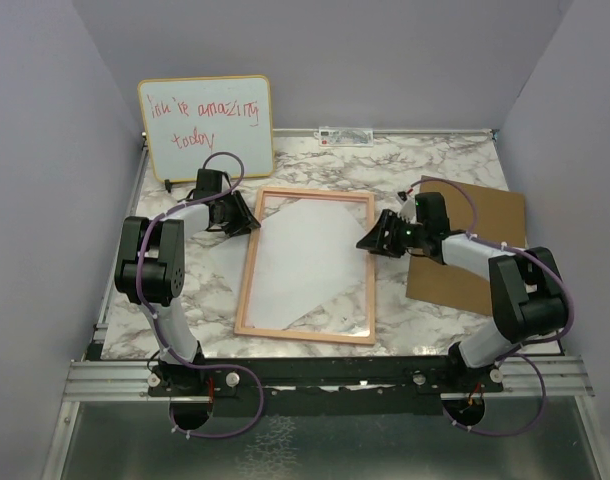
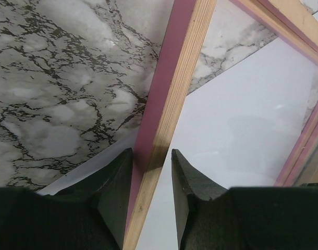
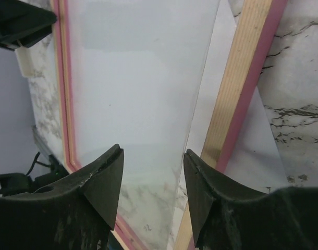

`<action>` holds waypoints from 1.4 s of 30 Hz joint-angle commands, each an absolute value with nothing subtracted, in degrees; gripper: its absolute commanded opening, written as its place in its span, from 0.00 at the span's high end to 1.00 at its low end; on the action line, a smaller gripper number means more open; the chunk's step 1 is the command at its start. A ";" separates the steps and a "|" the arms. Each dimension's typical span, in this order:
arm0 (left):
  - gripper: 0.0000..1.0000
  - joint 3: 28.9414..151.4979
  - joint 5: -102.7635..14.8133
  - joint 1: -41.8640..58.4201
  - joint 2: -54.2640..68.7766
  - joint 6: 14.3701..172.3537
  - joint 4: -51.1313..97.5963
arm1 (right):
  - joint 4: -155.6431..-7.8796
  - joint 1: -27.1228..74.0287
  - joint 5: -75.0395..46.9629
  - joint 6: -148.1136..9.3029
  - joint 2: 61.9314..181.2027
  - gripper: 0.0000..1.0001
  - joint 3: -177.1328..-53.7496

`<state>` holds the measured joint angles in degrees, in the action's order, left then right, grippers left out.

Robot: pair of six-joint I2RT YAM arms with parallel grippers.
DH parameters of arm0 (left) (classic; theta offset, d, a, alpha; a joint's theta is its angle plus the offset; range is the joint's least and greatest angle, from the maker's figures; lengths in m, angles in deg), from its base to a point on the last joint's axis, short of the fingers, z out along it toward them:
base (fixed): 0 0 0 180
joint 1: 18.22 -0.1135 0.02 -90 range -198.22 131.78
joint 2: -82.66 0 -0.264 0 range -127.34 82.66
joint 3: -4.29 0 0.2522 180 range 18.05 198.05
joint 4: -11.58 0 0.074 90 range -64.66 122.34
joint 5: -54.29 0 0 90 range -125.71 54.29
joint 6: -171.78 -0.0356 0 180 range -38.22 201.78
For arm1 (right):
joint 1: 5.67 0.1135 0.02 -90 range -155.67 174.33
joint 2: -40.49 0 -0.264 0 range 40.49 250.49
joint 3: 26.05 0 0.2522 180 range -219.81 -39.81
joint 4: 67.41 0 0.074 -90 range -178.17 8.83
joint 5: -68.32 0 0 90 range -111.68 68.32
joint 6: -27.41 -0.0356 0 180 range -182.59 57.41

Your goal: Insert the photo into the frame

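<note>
The frame point(image 1: 247, 280) lies flat mid-table, its thin pinkish wood border around a clear pane. The photo point(image 1: 300, 260) lies white side up and skewed, under the frame; one corner pokes out past the left rail. My left gripper point(image 1: 247, 225) is at the frame's upper left. Its jaws point(image 2: 151, 156) stand open astride the left rail point(image 2: 174, 78), the left finger against the pink side and a gap at the right finger. My right gripper point(image 1: 370, 240) hovers inside the right rail point(image 3: 242, 78), open point(image 3: 153, 153), over the pane's edge and the white photo point(image 3: 138, 78).
The brown backing board point(image 1: 470, 250) lies at the right, partly under my right arm. A yellow-edged whiteboard point(image 1: 205, 125) with red handwriting leans at the back left. Grey walls close in three sides. The table's metal rail runs along the near edge.
</note>
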<state>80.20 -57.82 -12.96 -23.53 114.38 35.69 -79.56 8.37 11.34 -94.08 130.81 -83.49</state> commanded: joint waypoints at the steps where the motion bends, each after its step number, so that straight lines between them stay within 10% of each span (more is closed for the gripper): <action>1: 0.63 80.34 -58.05 -13.12 -25.46 114.47 36.67 | -66.06 7.45 25.04 -99.13 129.82 0.45 -80.46; 21: 0.63 79.28 -58.25 -13.12 -25.06 118.26 33.34 | -63.78 6.79 36.40 -97.36 136.15 0.43 -79.99; 32: 0.59 77.38 -59.00 -13.12 -23.06 119.70 30.88 | -54.58 8.47 30.51 -104.86 140.97 0.68 -80.75; 37: 0.52 77.08 -57.95 -13.12 -21.70 119.71 31.42 | -49.02 8.47 29.29 -109.22 141.18 0.97 -79.48; 42: 0.40 76.51 -56.14 -13.12 -18.95 118.39 32.36 | -46.37 8.43 30.66 -111.23 140.43 0.99 -78.24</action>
<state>77.84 -58.11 -13.21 -22.11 119.67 30.83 -51.47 8.19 30.96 -108.74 140.60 -79.49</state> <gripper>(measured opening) 0.556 0.009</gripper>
